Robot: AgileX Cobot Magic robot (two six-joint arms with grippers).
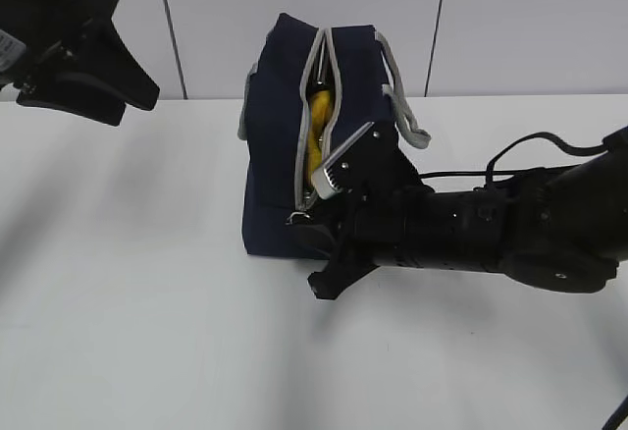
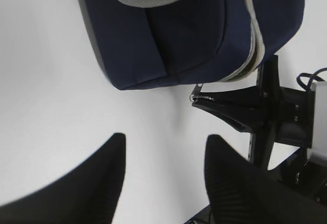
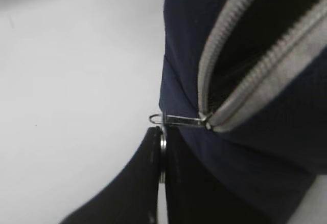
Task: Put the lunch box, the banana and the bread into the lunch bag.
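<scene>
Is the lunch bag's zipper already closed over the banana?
No: in the exterior view the lunch bag gapes open along its zipper, with the banana showing yellow inside the gap.

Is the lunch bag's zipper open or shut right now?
Open. The grey zipper gapes along the top of the lunch bag, the banana shows through, and the pull sits at the bottom end.

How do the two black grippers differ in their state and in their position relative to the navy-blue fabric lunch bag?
The left gripper is open, while the right gripper is shut. The left gripper hangs above the white table, well away from the navy-blue fabric lunch bag; the right gripper sits at the bag's lower front, close to the metal ring pull of the grey zipper. Both are black.
</scene>
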